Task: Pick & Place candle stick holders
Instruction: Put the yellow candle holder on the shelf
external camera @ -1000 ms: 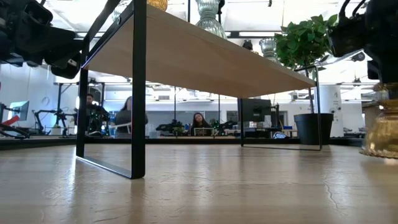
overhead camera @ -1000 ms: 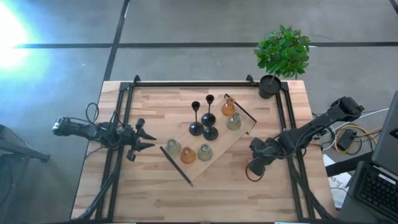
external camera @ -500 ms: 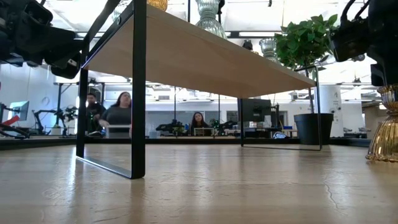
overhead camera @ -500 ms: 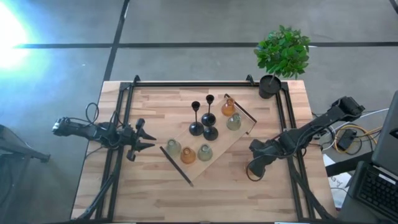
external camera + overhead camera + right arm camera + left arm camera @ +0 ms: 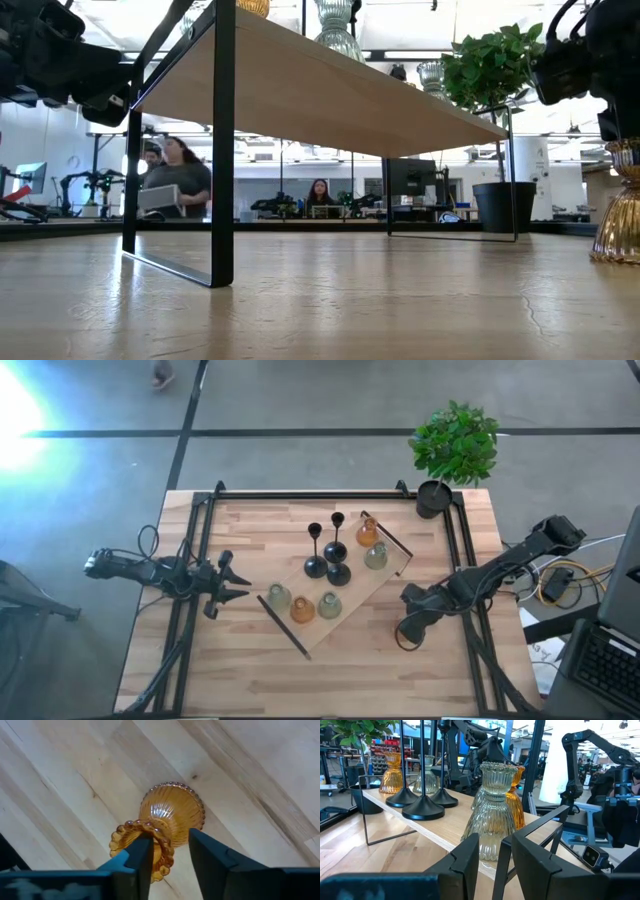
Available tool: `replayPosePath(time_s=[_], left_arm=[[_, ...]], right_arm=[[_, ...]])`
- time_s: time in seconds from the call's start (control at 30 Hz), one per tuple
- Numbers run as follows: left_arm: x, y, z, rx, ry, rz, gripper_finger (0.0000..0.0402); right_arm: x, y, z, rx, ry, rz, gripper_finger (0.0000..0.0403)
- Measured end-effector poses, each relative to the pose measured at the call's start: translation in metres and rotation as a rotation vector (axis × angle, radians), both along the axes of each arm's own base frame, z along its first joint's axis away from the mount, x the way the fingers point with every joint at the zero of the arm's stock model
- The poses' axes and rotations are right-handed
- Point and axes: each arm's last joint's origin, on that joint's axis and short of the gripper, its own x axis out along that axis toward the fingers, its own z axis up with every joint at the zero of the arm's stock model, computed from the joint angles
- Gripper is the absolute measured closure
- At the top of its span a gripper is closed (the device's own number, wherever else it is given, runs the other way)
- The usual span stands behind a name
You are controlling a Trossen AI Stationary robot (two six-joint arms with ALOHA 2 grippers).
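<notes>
Right pincer [image 5: 166,851]: we see its fingers apart around an amber holder [image 5: 165,822] standing on the counter [image 5: 75,780].
Left pincer [image 5: 496,854]: we see it open, at the left.

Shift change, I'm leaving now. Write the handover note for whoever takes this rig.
Left gripper: open, empty, waiting near the table's left edge.
Right gripper: open, directly over an amber holder standing upright on the table, right of the raised stand.
On the stand: three black holders, five glass holders.
Done or left: only the amber holder is off the stand; the direction of the job is unclear.
</notes>
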Motion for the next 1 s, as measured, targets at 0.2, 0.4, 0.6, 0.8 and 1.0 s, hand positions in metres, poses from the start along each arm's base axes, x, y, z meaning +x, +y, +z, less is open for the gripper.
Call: replayPosePath(time_s=[0.2, 0.4, 0.6, 0.8, 1.0], left_arm=[[0.000, 0.000, 0.000, 0.000, 0.000, 0.000, 0.0282], [0.000, 0.000, 0.000, 0.000, 0.000, 0.000, 0.0282], [0.000, 0.000, 0.000, 0.000, 0.000, 0.000, 0.0282], [0.000, 0.000, 0.000, 0.000, 0.000, 0.000, 0.0282], [0.000, 0.000, 0.000, 0.000, 0.000, 0.000, 0.0282]], right_arm=[[-0.003, -0.001, 0.002, 0.006, -0.002, -0.012, 0.0249], [-0.006, -0.003, 0.009, 0.032, -0.030, -0.041, 0.0218], [-0.008, -0.005, 0.029, 0.050, -0.116, -0.020, 0.0223], [-0.017, -0.015, 0.071, -0.116, -0.185, 0.003, 0.0252], [-0.027, -0.018, 0.114, -0.218, -0.248, 0.126, 0.0274]])
